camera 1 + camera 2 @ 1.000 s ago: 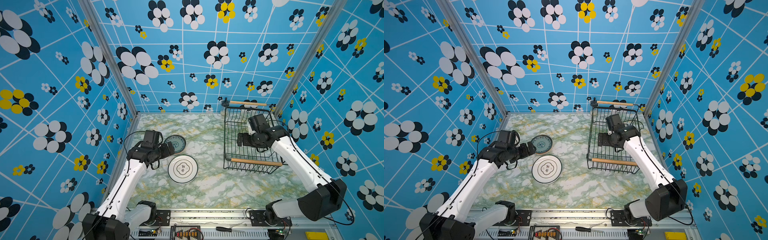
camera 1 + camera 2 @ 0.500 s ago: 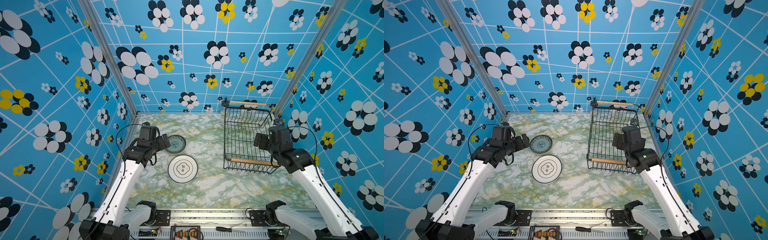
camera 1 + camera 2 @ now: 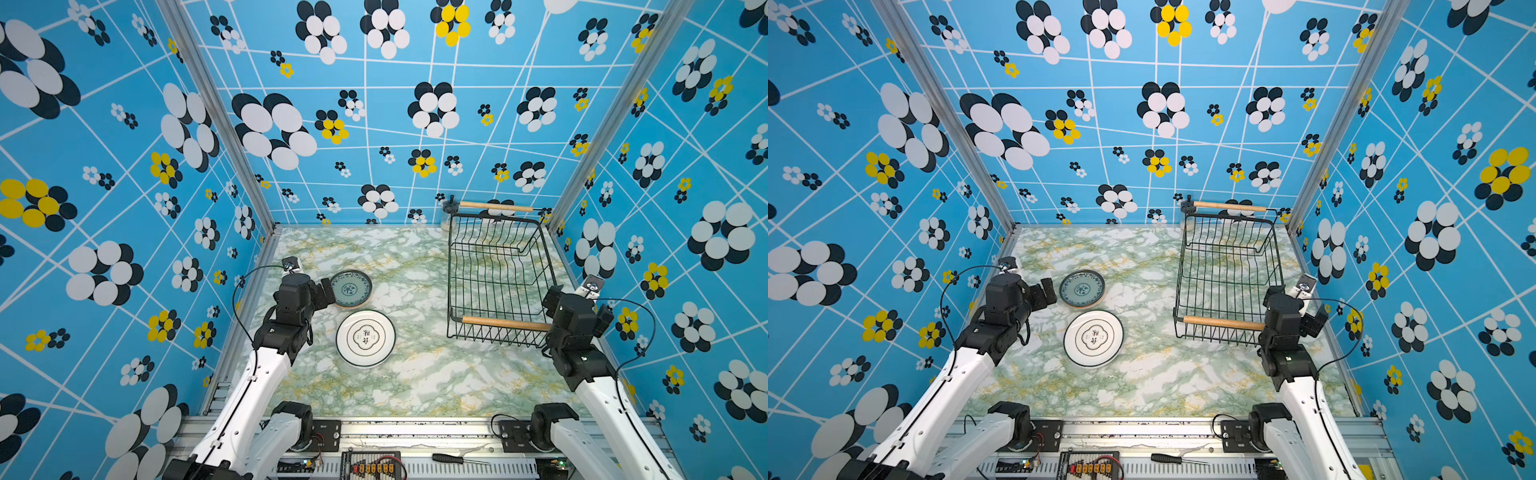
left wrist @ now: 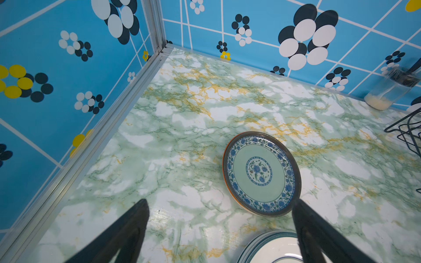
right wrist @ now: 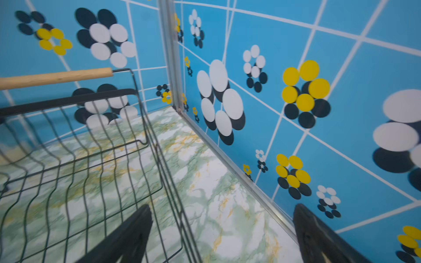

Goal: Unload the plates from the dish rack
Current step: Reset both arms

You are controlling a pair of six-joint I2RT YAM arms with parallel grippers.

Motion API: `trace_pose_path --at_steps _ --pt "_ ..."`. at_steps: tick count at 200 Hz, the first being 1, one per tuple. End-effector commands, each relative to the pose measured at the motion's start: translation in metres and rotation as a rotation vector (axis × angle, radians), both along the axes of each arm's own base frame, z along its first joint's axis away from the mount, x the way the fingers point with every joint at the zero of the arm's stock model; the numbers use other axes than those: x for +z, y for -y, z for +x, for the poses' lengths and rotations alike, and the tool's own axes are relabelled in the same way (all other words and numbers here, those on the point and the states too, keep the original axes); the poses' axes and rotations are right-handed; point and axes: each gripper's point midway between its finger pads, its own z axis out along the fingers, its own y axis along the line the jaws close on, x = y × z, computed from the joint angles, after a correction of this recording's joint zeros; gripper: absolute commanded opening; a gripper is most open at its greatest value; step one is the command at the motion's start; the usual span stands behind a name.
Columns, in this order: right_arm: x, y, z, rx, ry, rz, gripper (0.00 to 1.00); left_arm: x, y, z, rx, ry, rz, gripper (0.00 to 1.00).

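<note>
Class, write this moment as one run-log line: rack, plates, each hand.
dish rack: no plates inside | blue-patterned plate, white emblem plate: on table | left hand: open, empty | right hand: open, empty

Black wire dish rack (image 3: pixel 500 274) at two o'clock, pale wood handles; blue-floral teal plate (image 3: pixel 351 289) (orange edge beneath); white dark-ringed plate (image 3: pixel 365 338); green-gold marble table (image 3: pixel 415 374).

Two plate stacks (image 3: pixel 365 338), one dish rack (image 3: pixel 503 323), one jar (image 4: pixel 385 91), one screwdriver (image 3: pixel 451 459).

The left claw (image 4: pixel 218 202) hangs wide apart and empty, well left of the dish rack (image 3: pixel 505 323); the right claw (image 5: pixel 223 207), equally wide and empty, hovers at its right wall.
</note>
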Motion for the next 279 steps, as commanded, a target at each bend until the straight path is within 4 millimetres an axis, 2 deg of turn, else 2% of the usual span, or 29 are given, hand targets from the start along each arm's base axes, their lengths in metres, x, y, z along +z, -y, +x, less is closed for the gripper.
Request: trace_pose_path --at_steps 1,30,74,98,116,188,243,279 --pt "0.01 0.006 0.008 0.006 0.027 0.058 0.99 0.01 -0.003 0.009 0.004 0.048 0.021 0.99" --pt "0.007 0.022 0.014 -0.018 -0.014 0.084 0.99 0.007 0.0 0.01 -0.004 0.057 0.007 0.99" --pt "0.008 0.059 0.02 -0.089 -0.087 0.193 0.99 0.005 0.003 0.011 -0.026 0.046 0.008 0.99" --pt "0.0 0.074 0.027 -0.126 -0.12 0.241 0.99 0.004 0.003 0.01 -0.03 0.033 0.024 0.99" --pt "-0.016 0.082 0.032 -0.138 -0.187 0.282 0.99 0.001 0.001 0.008 -0.025 0.028 0.031 0.99" --pt "-0.078 0.072 0.053 -0.051 -0.414 0.406 0.99 -0.012 0.004 0.008 -0.038 0.017 0.028 0.99" --pt "-0.106 0.056 0.068 0.053 -0.492 0.503 0.99 -0.015 0.004 0.005 -0.038 0.02 0.026 0.99" --pt "-0.12 0.035 0.074 0.156 -0.519 0.598 0.99 -0.015 0.005 0.005 -0.041 0.026 0.021 0.99"
